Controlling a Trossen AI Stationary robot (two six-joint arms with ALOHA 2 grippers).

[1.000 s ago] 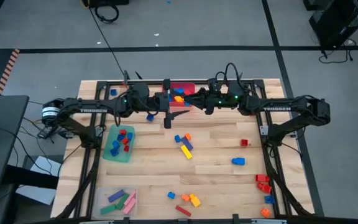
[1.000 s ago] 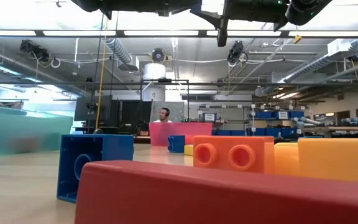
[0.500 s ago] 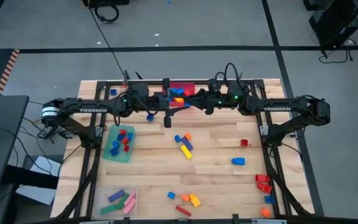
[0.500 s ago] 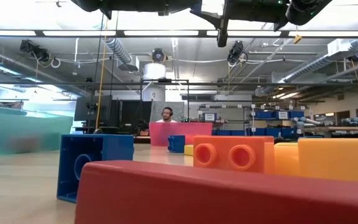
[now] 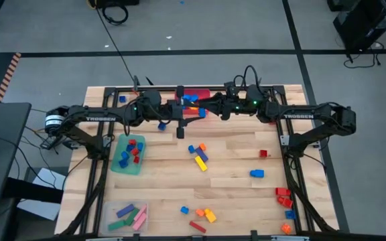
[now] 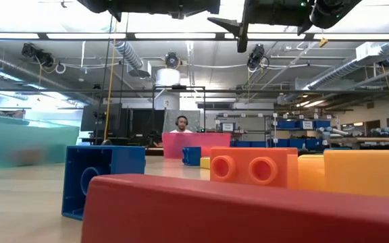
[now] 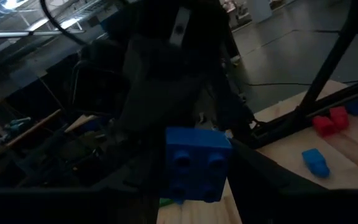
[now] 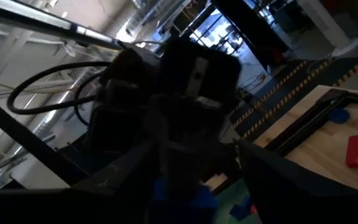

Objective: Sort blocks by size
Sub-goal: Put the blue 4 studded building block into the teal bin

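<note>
- A blue block [image 7: 196,163] sits gripped between the left gripper's [image 5: 187,112] 2 fingers, high over the red bin [image 5: 194,94].
- The right gripper [image 5: 205,109] faces it, just beside; its fingers stand apart and hold nothing.
- More blocks [image 5: 198,156] lie scattered on the table [image 5: 233,157].

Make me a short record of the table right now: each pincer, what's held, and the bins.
Left pincer: shut on a blue block, over the red bin
Right pincer: open, facing the left pincer
Green bin: left side, holds blocks
Clear bin: near left corner, holds blocks
Loose blocks: centre and right
</note>
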